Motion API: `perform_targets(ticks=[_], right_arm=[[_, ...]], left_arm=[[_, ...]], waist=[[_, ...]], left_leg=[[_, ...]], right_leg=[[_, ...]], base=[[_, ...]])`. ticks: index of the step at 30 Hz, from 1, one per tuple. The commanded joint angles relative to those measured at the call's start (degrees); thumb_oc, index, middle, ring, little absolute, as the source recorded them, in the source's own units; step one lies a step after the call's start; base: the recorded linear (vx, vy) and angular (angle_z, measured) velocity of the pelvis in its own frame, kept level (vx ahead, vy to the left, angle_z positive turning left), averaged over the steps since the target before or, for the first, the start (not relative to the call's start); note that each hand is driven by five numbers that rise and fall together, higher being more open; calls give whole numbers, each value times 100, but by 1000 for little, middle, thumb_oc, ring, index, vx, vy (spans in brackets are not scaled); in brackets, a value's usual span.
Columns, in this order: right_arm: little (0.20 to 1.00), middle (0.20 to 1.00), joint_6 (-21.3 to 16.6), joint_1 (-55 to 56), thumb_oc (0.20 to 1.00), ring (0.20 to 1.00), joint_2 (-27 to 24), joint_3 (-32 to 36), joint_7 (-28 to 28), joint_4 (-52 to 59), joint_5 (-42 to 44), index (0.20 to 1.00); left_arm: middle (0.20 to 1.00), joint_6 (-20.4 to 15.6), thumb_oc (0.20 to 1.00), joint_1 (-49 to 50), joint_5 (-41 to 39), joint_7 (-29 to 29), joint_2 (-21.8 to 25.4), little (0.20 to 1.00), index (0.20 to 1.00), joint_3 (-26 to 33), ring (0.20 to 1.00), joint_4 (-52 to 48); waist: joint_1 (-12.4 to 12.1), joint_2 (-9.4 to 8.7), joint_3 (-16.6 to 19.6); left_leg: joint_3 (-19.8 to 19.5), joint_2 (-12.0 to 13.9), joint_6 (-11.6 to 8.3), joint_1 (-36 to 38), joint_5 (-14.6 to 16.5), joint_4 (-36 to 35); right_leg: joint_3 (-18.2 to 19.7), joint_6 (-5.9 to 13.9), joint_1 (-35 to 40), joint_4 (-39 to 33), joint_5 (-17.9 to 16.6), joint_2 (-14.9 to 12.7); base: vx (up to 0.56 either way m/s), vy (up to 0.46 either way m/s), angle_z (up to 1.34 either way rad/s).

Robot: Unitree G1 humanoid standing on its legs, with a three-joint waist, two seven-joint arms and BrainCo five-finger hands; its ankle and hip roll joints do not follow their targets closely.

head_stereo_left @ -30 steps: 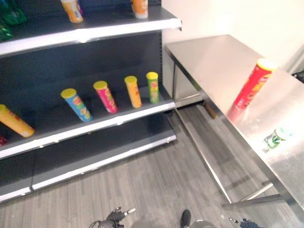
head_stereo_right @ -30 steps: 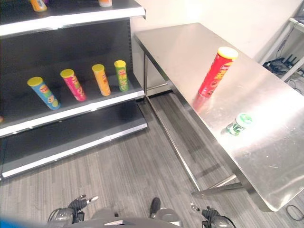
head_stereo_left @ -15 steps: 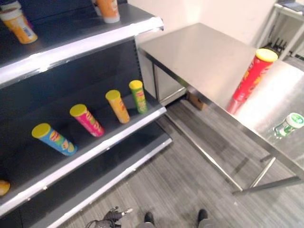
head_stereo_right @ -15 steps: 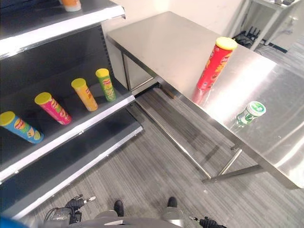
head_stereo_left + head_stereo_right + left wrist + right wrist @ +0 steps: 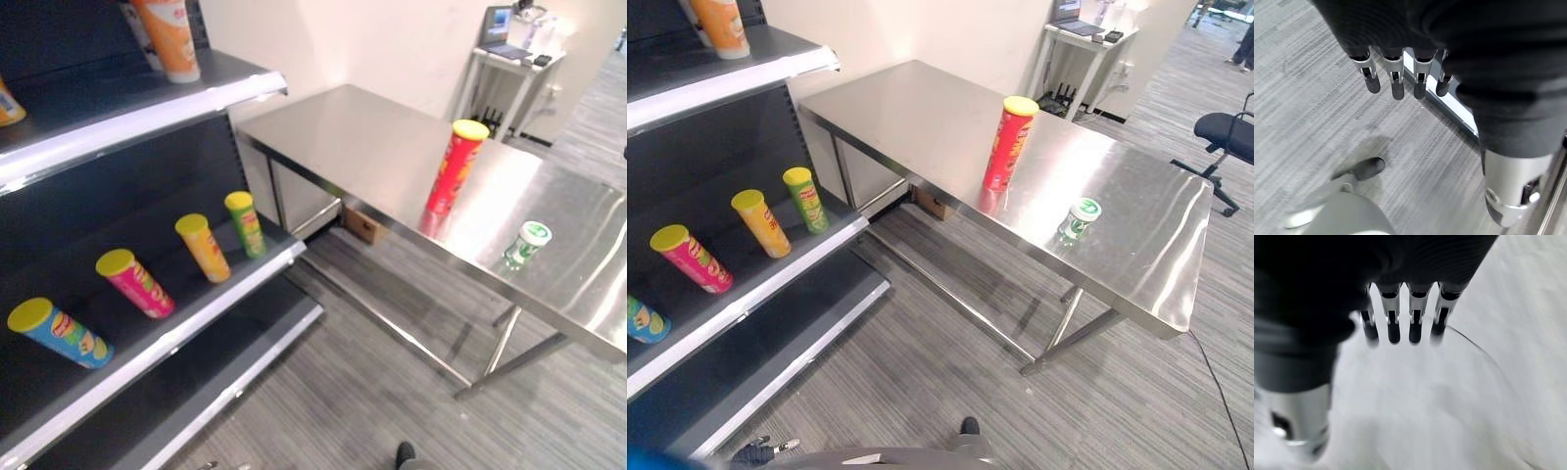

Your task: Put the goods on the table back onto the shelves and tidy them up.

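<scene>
1. Broadly, a dark shelving unit [image 5: 127, 108] with silver-edged boards stands at the robot's left, its end just beside one end of the steel surface [image 5: 921, 108], which runs away to the right.
2. Grey striped carpet floor [image 5: 921, 372] lies in front of both.
3. Middle shelf [image 5: 186, 328]: four tube cans stand in a row, well apart from each other. From left: blue can [image 5: 57, 331], pink can [image 5: 135, 282], orange can [image 5: 204, 247], green can [image 5: 244, 223], all with yellow lids.
4. Top shelf [image 5: 735, 78]: a large orange container [image 5: 168, 37] stands near the front edge.
5. Goods on the surface: a tall red can [image 5: 1010, 142] with a yellow lid stands upright near the middle. A small green-and-white cup [image 5: 1078, 218] stands apart from it, further right and nearer the front edge.
6. Far back by the wall, a small white side table [image 5: 509, 61] carries a laptop [image 5: 498, 27].
7. At the far right, a black office chair [image 5: 1227, 132] stands on the carpet.
8. Left robot hand [image 5: 1396, 68]: hangs over the carpet, fingers [image 5: 1397, 83] straight and relaxed, holding nothing.
9. Right robot hand [image 5: 1400, 308]: fingers [image 5: 1394, 325] hang straight and loose against a pale blurred background, nothing in its grasp.
10. A small brown box [image 5: 362, 223] sits on the floor under the surface.
</scene>
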State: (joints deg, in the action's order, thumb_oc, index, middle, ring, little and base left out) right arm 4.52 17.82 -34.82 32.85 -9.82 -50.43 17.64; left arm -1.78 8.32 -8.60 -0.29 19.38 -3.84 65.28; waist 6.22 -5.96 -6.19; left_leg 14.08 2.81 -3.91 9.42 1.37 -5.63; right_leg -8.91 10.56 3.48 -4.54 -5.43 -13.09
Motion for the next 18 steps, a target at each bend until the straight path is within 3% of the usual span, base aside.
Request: perform_targets(ticks=[1, 2, 4, 5, 6, 9, 11, 12, 15, 18], right_arm=[[1000, 1000, -521, -465, 1000, 1000, -494, -282, -456, 640, -532, 1000], [1000, 1000, -640, -493, 1000, 1000, -802, -215, -404, 1267, -777, 1000], [1000, 1000, -742, -594, 1000, 1000, -965, -270, -448, 1574, -907, 1000], [1000, 1000, -876, -773, 1000, 1000, -1342, -383, -269, 2300, -1094, 1000], [1000, 1000, -867, -773, 1000, 1000, -1340, -383, -269, 2310, -1097, 1000], [1000, 1000, -1196, -1345, 1000, 1000, -2143, -978, 283, 3122, -1148, 1000], [1000, 1000, -1200, -1467, 1000, 1000, -2192, -1102, 299, 3081, -1091, 1000], [1000, 1000, -1245, -1889, 1000, 1000, -2513, -1661, 576, 3012, -1087, 1000], [1000, 1000, -1224, -2195, 1000, 1000, -2686, -2042, 705, 2840, -1043, 1000], [1000, 1000, -1217, -2927, 1000, 1000, -3004, -2953, 994, 2241, -935, 1000]], left_arm=[[1000, -19, 1000, -392, 170, 94, -194, 1000, 1000, 124, 1000, 152], [1000, -31, 1000, -357, 186, 101, -229, 1000, 1000, 123, 1000, 177], [1000, -60, 1000, -349, 218, 82, -237, 1000, 1000, 54, 1000, 115], [1000, -80, 1000, -313, 235, 15, -239, 1000, 1000, -24, 1000, 22], [1000, -79, 1000, -311, 235, 15, -241, 1000, 1000, -22, 1000, 19], [1000, -144, 1000, -211, 216, -99, -129, 1000, 1000, -132, 1000, -209], [1000, -157, 1000, -203, 214, -110, -128, 1000, 1000, -110, 1000, -213], [1000, -180, 1000, -176, 178, -151, -70, 1000, 1000, -174, 1000, -260], [1000, -187, 1000, -171, 119, -156, -49, 1000, 1000, -187, 1000, -254], [1000, -213, 1000, -116, 19, -186, -25, 1000, 1000, -298, 1000, -275]], waist=[[-55, 148, -217], [-70, 111, -214], [-96, 86, -204], [-160, 57, -208], [-157, 58, -203], [-376, -16, -166], [-360, -18, -170], [-476, -50, -153], [-525, -72, -148], [-693, -101, -138]], left_leg=[[-553, 309, 19, -69, 203, 63], [-545, 336, 3, -43, 207, 63], [-541, 355, -4, -49, 207, 63], [-532, 397, -30, -22, 206, 63], [-531, 397, -30, -29, 205, 63], [-540, 471, -106, -12, 175, 63], [-545, 485, -119, -7, 171, 63], [-573, 523, -166, -15, 143, 63], [-598, 557, -201, -38, 113, 63], [-717, 633, -282, -139, 19, 63]], right_leg=[[-70, 384, -29, 294, 24, -272], [-50, 376, -13, 268, 31, -251], [-52, 366, -17, 258, 41, -241], [-59, 350, 14, 237, 62, -213], [-58, 349, 8, 236, 60, -213], [-156, 325, 99, 171, 89, -182], [-175, 322, 124, 155, 90, -176], [-253, 306, 172, 123, 109, -150], [-298, 286, 206, 104, 129, -129], [-432, 236, 265, 91, 189, -75]], base=[[12, -18, -12], [6, -18, -13], [1, -33, -14], [0, -34, -11], [8, -53, -5], [6, -52, -4], [5, -55, 5], [7, -62, 16], [5, -54, 18], [0, -66, 24]])
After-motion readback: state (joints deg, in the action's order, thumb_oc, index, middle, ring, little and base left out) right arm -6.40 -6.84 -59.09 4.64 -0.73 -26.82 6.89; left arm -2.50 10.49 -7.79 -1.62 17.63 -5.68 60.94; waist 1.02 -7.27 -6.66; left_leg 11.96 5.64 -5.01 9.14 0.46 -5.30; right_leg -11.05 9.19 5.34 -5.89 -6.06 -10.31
